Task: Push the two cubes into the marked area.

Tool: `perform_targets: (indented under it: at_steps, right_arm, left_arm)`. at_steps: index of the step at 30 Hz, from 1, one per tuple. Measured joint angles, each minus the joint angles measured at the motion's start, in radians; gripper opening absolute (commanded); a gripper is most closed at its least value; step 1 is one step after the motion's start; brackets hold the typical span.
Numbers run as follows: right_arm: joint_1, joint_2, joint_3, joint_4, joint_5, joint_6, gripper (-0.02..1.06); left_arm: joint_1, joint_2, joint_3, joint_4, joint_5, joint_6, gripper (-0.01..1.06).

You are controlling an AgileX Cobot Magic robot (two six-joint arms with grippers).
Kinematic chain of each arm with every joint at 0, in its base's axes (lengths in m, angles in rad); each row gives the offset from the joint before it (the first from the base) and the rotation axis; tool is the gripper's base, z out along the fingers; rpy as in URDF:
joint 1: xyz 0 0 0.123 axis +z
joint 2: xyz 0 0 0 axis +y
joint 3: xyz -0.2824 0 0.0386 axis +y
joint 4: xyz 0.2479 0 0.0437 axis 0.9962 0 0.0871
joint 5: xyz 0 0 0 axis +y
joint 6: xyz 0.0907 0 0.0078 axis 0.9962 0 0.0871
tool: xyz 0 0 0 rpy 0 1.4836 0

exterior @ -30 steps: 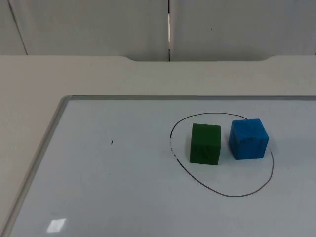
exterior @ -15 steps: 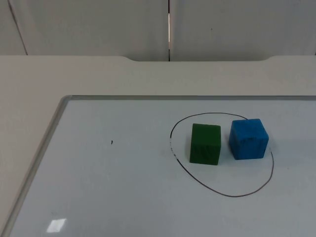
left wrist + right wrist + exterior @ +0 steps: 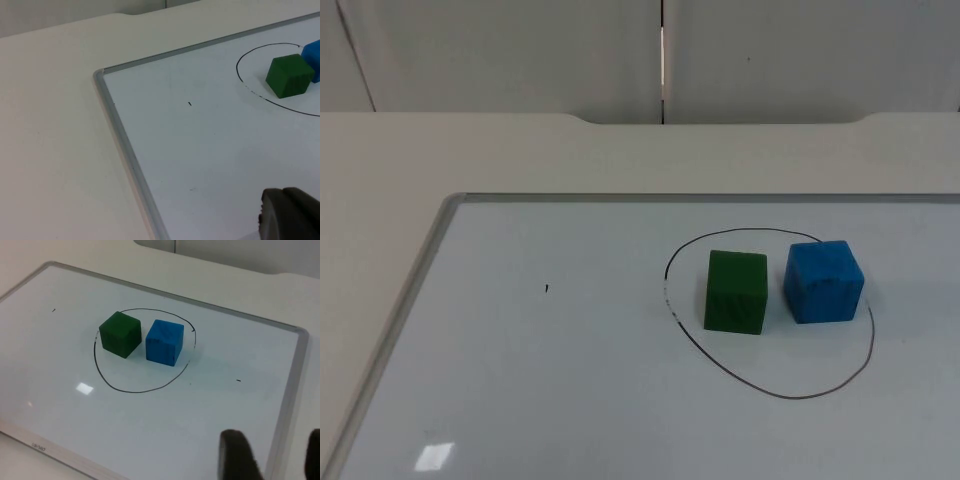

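A green cube (image 3: 736, 291) and a blue cube (image 3: 823, 281) stand side by side, a small gap apart, inside a black hand-drawn ring (image 3: 775, 392) on the whiteboard. The blue cube's right edge sits close to the ring's line. In the right wrist view the green cube (image 3: 120, 334) and blue cube (image 3: 165, 342) both lie within the ring (image 3: 131, 389). My right gripper (image 3: 274, 457) is open with nothing in it, over the board's near right part, well back from the cubes. My left gripper (image 3: 290, 215) waits over the board, far from the green cube (image 3: 290, 75).
The whiteboard has a raised grey metal frame (image 3: 432, 250) and lies on the pale table (image 3: 380, 190). A small black mark (image 3: 547, 289) sits left of the ring. The grey partition wall (image 3: 520, 50) closes the back.
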Motion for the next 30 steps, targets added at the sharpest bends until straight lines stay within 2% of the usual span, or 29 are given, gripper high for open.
perform_targets:
  at_steps: [3, 4, 6, 15, 19, 20, 23, 24, 26, 28, 29, 30]
  right_arm:
    - [0.0, 0.0, 0.0, 0.0, 0.0, 0.0, 0.64]
    - [0.0, 0.0, 0.0, 0.0, 0.0, 0.0, 0.64]
    - [0.0, 0.0, 0.0, 0.0, 0.0, 0.0, 0.71]
    - [0.0, 0.0, 0.0, 0.0, 0.0, 0.0, 0.72]
    - [0.0, 0.0, 0.0, 0.0, 0.0, -0.001, 0.72]
    - [0.0, 0.0, 0.0, 0.0, 0.0, -0.001, 0.72]
    - [0.0, 0.0, 0.0, 0.0, 0.0, -0.002, 0.72]
    - [0.0, 0.0, 0.0, 0.0, 0.0, -0.003, 0.72]
    - [0.0, 0.0, 0.0, 0.0, 0.0, -0.003, 0.72]
    - [0.0, 0.0, 0.0, 0.0, 0.0, -0.003, 0.78]
    - [0.0, 0.0, 0.0, 0.0, 0.0, -0.003, 0.78]
    - [0.0, 0.0, 0.0, 0.0, 0.0, -0.003, 0.83]
  left_arm:
    - [0.0, 0.0, 0.0, 0.0, 0.0, 0.0, 0.0]
    - [0.0, 0.0, 0.0, 0.0, 0.0, 0.0, 0.0]
    - [0.0, 0.0, 0.0, 0.0, 0.0, 0.0, 0.0]
    - [0.0, 0.0, 0.0, 0.0, 0.0, 0.0, 0.01]
    - [0.0, 0.0, 0.0, 0.0, 0.0, 0.0, 0.23]
    - [0.0, 0.0, 0.0, 0.0, 0.0, 0.0, 0.23]
    - [0.0, 0.0, 0.0, 0.0, 0.0, 0.0, 0.43]
    - [0.0, 0.0, 0.0, 0.0, 0.0, 0.0, 0.43]
    - [0.0, 0.0, 0.0, 0.0, 0.0, 0.0, 0.6]
    - [0.0, 0.0, 0.0, 0.0, 0.0, 0.0, 0.73]
    - [0.0, 0.0, 0.0, 0.0, 0.0, 0.0, 0.73]
    - [0.0, 0.0, 0.0, 0.0, 0.0, 0.0, 0.78]
